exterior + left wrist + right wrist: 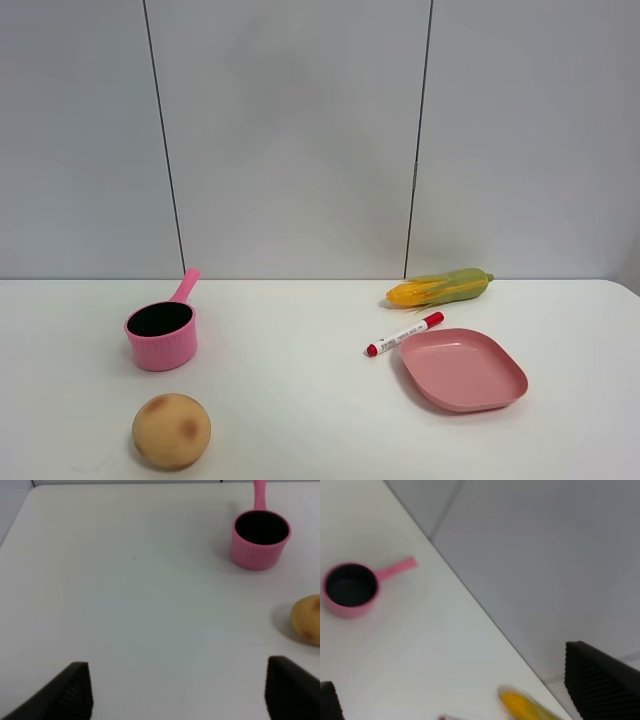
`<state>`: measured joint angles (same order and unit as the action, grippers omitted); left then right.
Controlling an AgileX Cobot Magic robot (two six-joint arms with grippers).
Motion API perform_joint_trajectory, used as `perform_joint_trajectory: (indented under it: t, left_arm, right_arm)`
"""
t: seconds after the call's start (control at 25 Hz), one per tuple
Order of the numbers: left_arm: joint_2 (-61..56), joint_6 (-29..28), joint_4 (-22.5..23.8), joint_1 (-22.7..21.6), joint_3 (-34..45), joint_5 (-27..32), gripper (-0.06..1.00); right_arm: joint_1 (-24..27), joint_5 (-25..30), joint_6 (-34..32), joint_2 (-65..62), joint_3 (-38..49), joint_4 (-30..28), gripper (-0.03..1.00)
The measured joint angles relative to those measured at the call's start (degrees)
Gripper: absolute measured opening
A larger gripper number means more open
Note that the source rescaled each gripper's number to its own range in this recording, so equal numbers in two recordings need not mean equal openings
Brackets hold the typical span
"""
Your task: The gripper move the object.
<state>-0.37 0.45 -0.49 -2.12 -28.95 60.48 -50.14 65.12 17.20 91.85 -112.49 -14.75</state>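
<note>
The round tan-orange fruit (171, 431) with reddish-brown blotches rests on the white table at the front left. It also shows at the edge of the left wrist view (310, 619), partly cut off. My left gripper (177, 666) is open and empty above bare table, off to the side of the fruit and apart from it. My right gripper (447, 667) is open and empty, held high over the table; the fruit is out of its view. Neither gripper shows in the exterior high view.
A pink saucepan (162, 333) stands behind the fruit and shows in both wrist views (260, 539) (351, 590). A yellow-green corn cob (440, 288), a red marker (404, 334) and a pink plate (462, 368) lie at the right. A grey wall stands behind.
</note>
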Motion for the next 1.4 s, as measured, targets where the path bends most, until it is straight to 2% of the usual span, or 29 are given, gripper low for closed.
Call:
perform_joint_trajectory:
  t: [0.08, 0.16, 0.44, 0.56, 0.72, 0.88, 1.12, 1.4]
  left_arm:
    - [0.00, 0.00, 0.00, 0.00, 0.00, 0.00, 1.00]
    - [0.00, 0.00, 0.00, 0.00, 0.00, 0.00, 1.00]
    - [0.00, 0.00, 0.00, 0.00, 0.00, 0.00, 1.00]
    - [0.00, 0.00, 0.00, 0.00, 0.00, 0.00, 1.00]
    - [0.00, 0.00, 0.00, 0.00, 0.00, 0.00, 1.00]
    - [0.00, 0.00, 0.00, 0.00, 0.00, 0.00, 1.00]
    - [0.00, 0.00, 0.00, 0.00, 0.00, 0.00, 1.00]
    - [0.00, 0.00, 0.00, 0.00, 0.00, 0.00, 1.00]
  right_arm:
    - [1.33, 1.32, -2.19, -1.49, 1.09, -1.09, 0.96]
    - [2.67, 0.08, -3.15, -4.06, 5.40, -1.14, 0.96]
    - [5.61, -18.42, -4.60, -18.03, 35.38, 1.12, 0.96]
    - [6.71, -21.87, -7.19, -23.87, 45.11, 3.47, 0.96]
    - [11.49, -21.51, -14.37, -31.51, 54.19, 4.47, 0.96]
    - [19.61, -18.34, -19.97, -39.61, 61.03, 4.52, 0.96]
    - [34.44, -11.27, -22.22, -52.54, 68.07, 4.52, 0.96]
    - [48.76, -5.59, -24.21, -69.37, 75.34, 5.00, 0.96]
